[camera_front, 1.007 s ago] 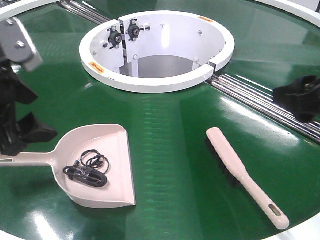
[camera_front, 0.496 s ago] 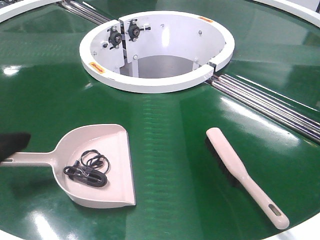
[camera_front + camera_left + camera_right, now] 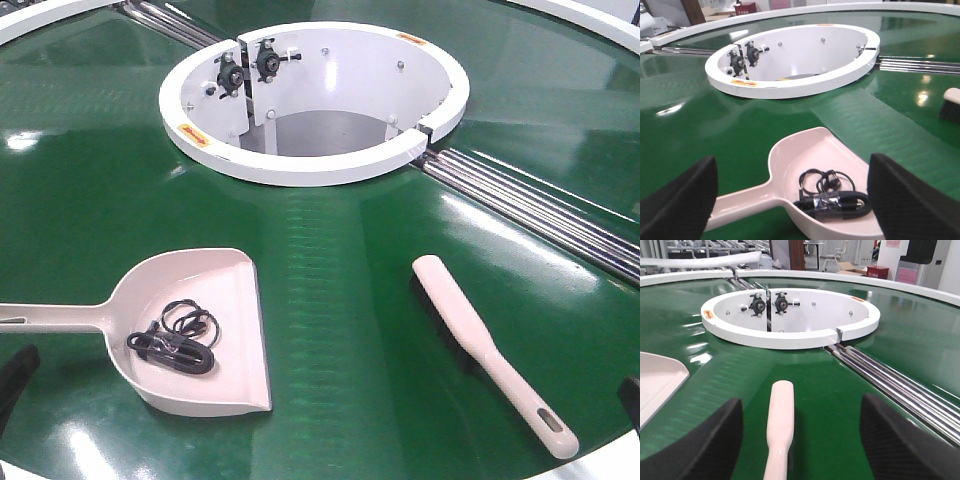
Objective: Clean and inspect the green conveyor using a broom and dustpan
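- Judging the step: debris is already in the scoop and both tools lie free, so what remains looks like either picking them up or simply inspecting; any grasp should be centred on a handle and lowered square, as the glossy belt gives no grip against a sideways nudge.
- green conveyor: wide, dark-green, mirror-glossy belt with faint cross-ribbing; silver rails run off toward 3 o'clock from the white ring hub at 12 o'clock.
- dustpan: beige-pink moulded plastic, flat mouth facing 3 o'clock, raised curved back wall, long straight handle reaching to 9 o'clock. It sits at 7 o'clock on the belt, with a coiled black cable inside.
- broom: same plastic, slim and flat, dark bristles beneath, slotted tapered handle pointing to 5 o'clock; it lies well apart from the scoop.
- left hand: fingers spread wide, holding nothing, held back from the scoop and pointing nearly level toward it.
- right hand: likewise spread and empty, held above the belt, back from the brush.
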You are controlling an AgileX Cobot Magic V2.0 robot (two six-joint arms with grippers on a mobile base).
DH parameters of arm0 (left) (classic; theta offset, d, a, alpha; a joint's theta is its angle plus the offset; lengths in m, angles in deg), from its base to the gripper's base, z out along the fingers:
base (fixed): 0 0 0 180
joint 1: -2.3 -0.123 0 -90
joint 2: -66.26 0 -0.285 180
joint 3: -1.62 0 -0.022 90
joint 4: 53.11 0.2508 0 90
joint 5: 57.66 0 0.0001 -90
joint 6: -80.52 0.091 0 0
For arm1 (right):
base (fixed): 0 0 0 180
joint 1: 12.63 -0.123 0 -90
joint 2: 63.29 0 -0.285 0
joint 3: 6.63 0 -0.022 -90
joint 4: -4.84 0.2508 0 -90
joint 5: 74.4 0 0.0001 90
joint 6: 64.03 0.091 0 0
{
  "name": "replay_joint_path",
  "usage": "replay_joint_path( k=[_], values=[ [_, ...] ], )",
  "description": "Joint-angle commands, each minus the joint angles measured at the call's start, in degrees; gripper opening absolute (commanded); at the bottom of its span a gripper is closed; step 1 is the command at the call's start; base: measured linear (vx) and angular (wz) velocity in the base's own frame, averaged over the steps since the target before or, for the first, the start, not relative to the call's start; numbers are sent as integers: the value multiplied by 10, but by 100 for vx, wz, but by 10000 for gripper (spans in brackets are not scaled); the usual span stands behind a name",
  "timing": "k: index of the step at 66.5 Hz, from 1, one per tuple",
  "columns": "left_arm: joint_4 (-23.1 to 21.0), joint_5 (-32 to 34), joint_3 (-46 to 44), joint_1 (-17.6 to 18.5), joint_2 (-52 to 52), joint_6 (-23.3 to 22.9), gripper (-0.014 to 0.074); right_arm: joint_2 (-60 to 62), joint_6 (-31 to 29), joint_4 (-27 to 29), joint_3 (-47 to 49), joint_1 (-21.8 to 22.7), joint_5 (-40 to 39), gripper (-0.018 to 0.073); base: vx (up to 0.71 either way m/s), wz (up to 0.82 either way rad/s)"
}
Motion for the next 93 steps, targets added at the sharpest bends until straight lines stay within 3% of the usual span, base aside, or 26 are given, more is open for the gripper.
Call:
replay_joint_path(
  k=[1,5,9,18,19,83,93],
  values=[
    [-7,67,-13,3,-2,-8,556,-7,-1,3,6,4,-72,442,0,0],
    [-7,65,-13,3,-2,-8,507,-7,-1,2,6,4,-73,400,0,0],
    [-7,56,-13,3,-2,-7,399,-7,-1,2,6,4,-78,320,0,0],
    [-7,43,-13,3,-2,-8,-1,-7,-1,2,6,4,-83,22,0,0],
    [-7,44,-13,3,-2,-7,-10,-7,-1,2,6,4,-83,-15,0,0],
    [-6,57,-13,3,-2,-7,-8,-7,2,4,6,4,-83,-9,0,0],
    [43,65,6,3,24,-13,-8,-7,2,4,6,4,-83,-9,0,0]
  ],
)
